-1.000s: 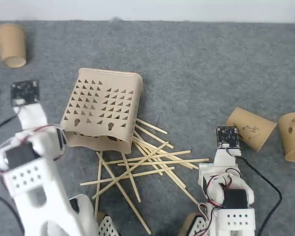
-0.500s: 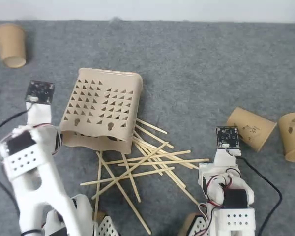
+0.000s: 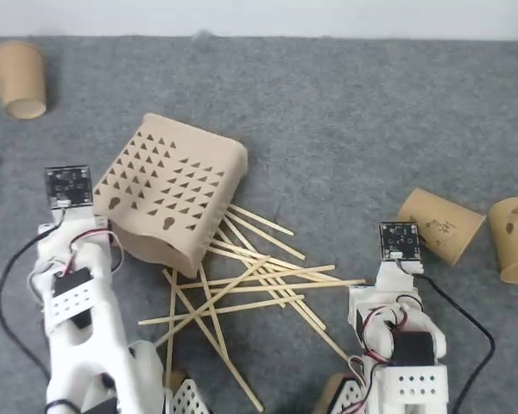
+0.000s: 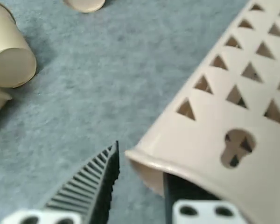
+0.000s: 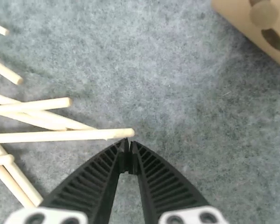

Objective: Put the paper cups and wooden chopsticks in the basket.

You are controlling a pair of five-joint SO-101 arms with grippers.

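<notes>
The beige perforated basket [image 3: 168, 188] lies tipped on the grey carpet, its open end toward the left arm [image 3: 73, 289]. My left gripper [image 4: 140, 171] is open, and the basket's rim [image 4: 186, 161] sits between its jaws. Several wooden chopsticks [image 3: 250, 289] lie crossed in a heap between the two arms, some reaching under the basket. My right gripper [image 5: 129, 156] is shut and empty, its tips just short of one chopstick's end [image 5: 123, 134]. Paper cups lie at the far left [image 3: 19, 78] and at the right [image 3: 440, 226], [image 3: 514, 239].
The carpet's back half is open floor in the middle and toward the right. In the left wrist view a paper cup [image 4: 9, 60] lies on its side beyond the gripper. The right wrist view has the base of a cup [image 5: 256, 23] at its edge.
The left arm has swung in to the basket's rim. The basket has turned and tipped, and a few chopsticks beneath it have shifted. The right arm has kept still.
</notes>
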